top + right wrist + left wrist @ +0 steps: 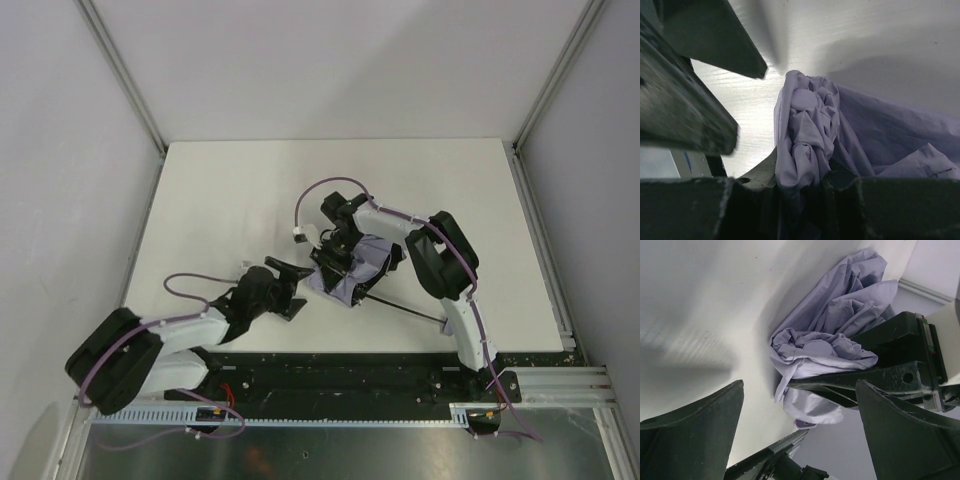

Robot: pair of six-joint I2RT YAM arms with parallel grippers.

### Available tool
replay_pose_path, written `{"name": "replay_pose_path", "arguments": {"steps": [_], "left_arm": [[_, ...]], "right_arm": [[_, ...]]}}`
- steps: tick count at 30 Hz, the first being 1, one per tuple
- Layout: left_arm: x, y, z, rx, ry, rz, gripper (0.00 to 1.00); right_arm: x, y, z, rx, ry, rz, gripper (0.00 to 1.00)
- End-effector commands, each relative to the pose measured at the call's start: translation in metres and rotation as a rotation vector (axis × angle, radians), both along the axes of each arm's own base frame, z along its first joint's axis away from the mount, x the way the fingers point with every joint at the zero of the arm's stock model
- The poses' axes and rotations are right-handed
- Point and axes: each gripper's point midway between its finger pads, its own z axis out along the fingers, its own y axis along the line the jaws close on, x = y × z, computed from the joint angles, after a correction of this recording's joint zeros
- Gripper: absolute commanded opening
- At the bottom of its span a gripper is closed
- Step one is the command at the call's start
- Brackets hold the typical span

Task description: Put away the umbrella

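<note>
The umbrella's crumpled lavender canopy (358,272) lies mid-table, and its thin black shaft (405,307) runs out to the right. My right gripper (335,260) is on the canopy's left end. In the right wrist view it (805,187) is shut on a bunched fold of the fabric (807,130). My left gripper (298,292) is open and empty just left of the canopy. In the left wrist view its fingers (695,435) stand wide apart, facing the fabric (832,335) and the right gripper's black fingers (890,377). I cannot see the handle.
The white table (230,200) is ringed by grey walls with metal frame posts (130,80). A black base plate (340,375) runs along the near edge. The right arm's purple cable (320,190) loops above the umbrella.
</note>
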Motion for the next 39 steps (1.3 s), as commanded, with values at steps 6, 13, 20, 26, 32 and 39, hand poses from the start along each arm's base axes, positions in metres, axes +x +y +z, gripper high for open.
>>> {"name": "replay_pose_path", "arguments": {"steps": [6, 13, 20, 26, 32, 39], "left_arm": [[0.023, -0.037, 0.016, -0.156, -0.092, -0.069, 0.95], [0.034, -0.042, -0.004, -0.171, -0.132, -0.095, 0.78], [0.042, -0.045, -0.005, -0.204, -0.241, -0.111, 0.33], [0.031, -0.035, -0.009, -0.159, -0.266, -0.126, 0.09], [0.025, -0.03, -0.012, -0.148, -0.257, -0.125, 0.0], [0.019, -0.017, -0.012, -0.128, -0.262, -0.092, 0.0]], "right_arm": [[0.001, 0.029, 0.005, 0.186, -0.012, 0.093, 0.0], [-0.009, 0.038, 0.005, 0.206, 0.04, 0.12, 0.0], [-0.02, 0.045, -0.003, 0.165, 0.04, 0.133, 0.0], [-0.004, 0.042, 0.002, 0.151, -0.006, 0.035, 0.12], [0.015, 0.035, 0.016, 0.145, -0.084, -0.096, 0.63], [0.036, 0.008, 0.069, 0.068, -0.241, -0.335, 0.99]]}}
